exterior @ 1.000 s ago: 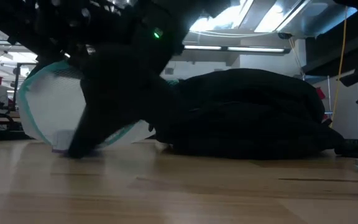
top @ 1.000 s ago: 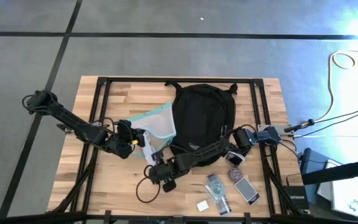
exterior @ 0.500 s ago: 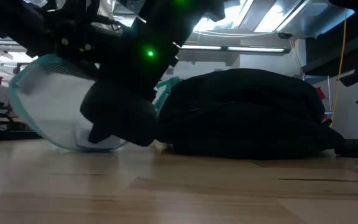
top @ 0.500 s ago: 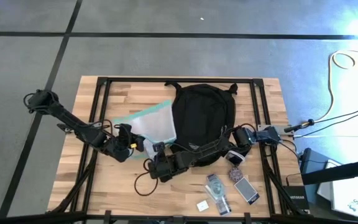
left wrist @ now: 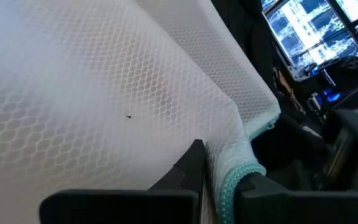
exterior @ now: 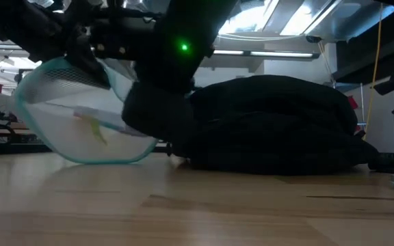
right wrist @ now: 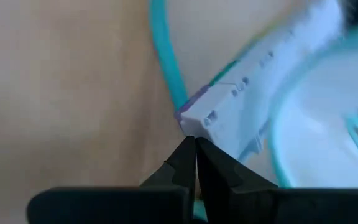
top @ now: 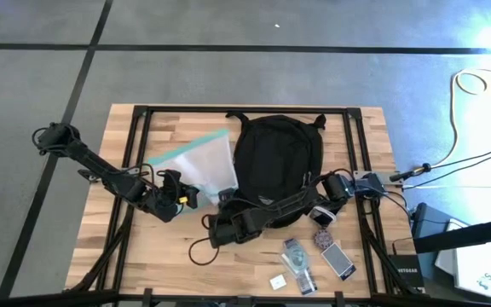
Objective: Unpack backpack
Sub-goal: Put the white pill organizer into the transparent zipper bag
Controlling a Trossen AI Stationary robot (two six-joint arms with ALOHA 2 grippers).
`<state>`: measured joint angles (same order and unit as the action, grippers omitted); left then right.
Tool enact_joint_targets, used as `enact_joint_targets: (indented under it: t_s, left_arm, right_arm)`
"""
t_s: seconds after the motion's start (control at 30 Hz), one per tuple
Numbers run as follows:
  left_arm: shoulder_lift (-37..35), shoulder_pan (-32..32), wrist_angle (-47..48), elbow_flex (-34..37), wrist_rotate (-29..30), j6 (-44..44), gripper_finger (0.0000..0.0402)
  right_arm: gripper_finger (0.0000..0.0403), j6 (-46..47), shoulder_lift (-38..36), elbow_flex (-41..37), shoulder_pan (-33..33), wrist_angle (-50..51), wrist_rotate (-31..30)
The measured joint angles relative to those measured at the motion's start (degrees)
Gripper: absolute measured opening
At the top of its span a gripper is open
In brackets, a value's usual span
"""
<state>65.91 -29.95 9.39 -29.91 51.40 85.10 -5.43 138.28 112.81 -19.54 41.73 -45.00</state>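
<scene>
The black backpack [top: 280,162] lies flat in the middle of the table. Beside it on the left is a clear mesh pouch with a teal edge [top: 196,160], with a long white item [right wrist: 235,106] inside. My left gripper [left wrist: 219,177] comes in from the table's left [top: 194,194] and is shut on the pouch. My right arm reaches along the backpack's near side. Its gripper [top: 213,227] is shut, with its tips [right wrist: 195,144] right at the pouch's near edge beside the white item's corner. My left gripper pinches the pouch's teal-bordered edge [left wrist: 234,182] together with the mesh next to it, between its two fingers. It comes from the table's left, slanting down. The pouch stands raised and tilted, its lower edge [exterior: 98,161] on the table. My right gripper's shut tips are at the pouch's teal edge [right wrist: 166,74]; I cannot tell whether they touch it.
Small unpacked things lie near the front right: a phone [top: 337,258], a shiny packet [top: 299,260], a small white card [top: 277,281] and a round item [top: 322,216]. My right arm's own dark cable [top: 196,251] loops above the wood near its gripper.
The pouch has stayed about where it was: its far end is still by the backpack's left side. My right gripper has turned at the wrist, risen a little and drawn back toward the backpack, staying shut.
</scene>
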Motion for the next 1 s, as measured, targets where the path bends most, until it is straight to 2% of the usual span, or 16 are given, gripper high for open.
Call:
enact_joint_targets:
  t_s: [0.4,0.73,1.0]
  left_arm:
    - [0.0,0.0,0.3,0.0,0.0,0.0,0.0001]
    - [0.0,1.5,-0.7,0.0,-2.2,2.3,0.0001]
    - [0.0,1.6,-8.5,0.0,-6.1,1.6,0.0001]
  right_arm:
    - [0.0,5.4,-0.8,0.0,0.3,1.1,-7.3]
    - [0.0,4.8,-0.8,0.0,3.2,2.1,-7.9]
    - [0.0,4.9,-0.8,0.0,3.0,0.9,-7.9]
